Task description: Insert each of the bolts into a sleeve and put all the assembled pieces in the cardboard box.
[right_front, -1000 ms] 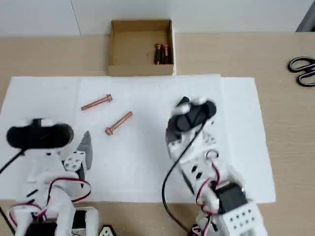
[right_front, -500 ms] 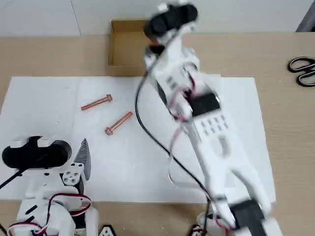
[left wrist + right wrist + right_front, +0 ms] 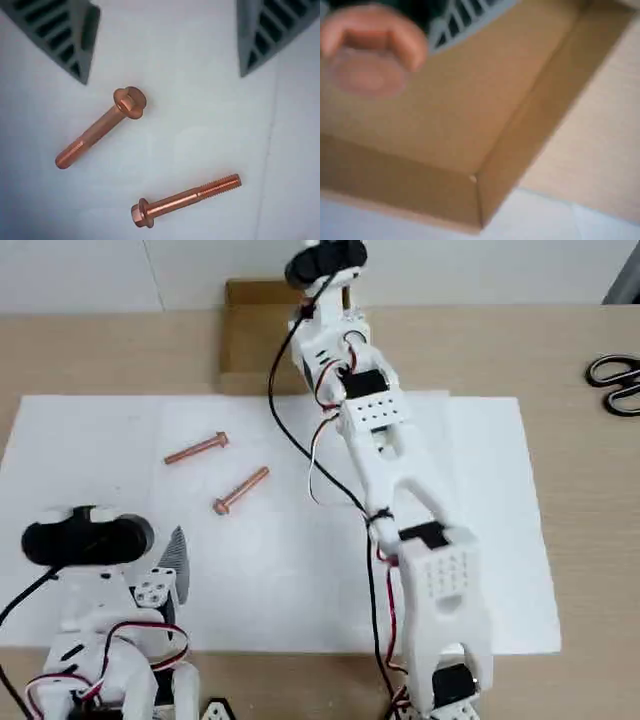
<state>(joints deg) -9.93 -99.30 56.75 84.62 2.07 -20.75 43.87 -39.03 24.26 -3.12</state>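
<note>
The copper piece (image 3: 370, 47) (too blurred to say whether it is a bolt with its sleeve on) sits in the right pincer (image 3: 407, 25), which looks clenched on it. Directly under this pincer is the bare floor of the cardboard box (image 3: 450, 110). One inner corner of the box lies a little to the side of the pincer, with the table (image 3: 600, 150) beyond the wall. In the high view the right arm (image 3: 400, 480) stretches across the white paper (image 3: 480, 440) to the box. Well apart from that pincer, the left pincer (image 3: 162, 75) is released, with its two jaws wide apart. Below it two bare bolts lie on the paper: the first bolt (image 3: 100, 127) close under one jaw, the second bolt (image 3: 186, 199) farther off. They do not touch each other. The scissors (image 3: 615, 380) lie on the table, far from both pincers. I judge that the danger now is in the release. If the right pincer opens while it is high, or too near the wall, the piece may hit the rim and fall outside, or a bolt may slide out of its sleeve when it lands. The arm is also at long stretch, so coming lower could push the light box away. The round bolts under the left pincer may roll if a jaw touches them from the side.
</note>
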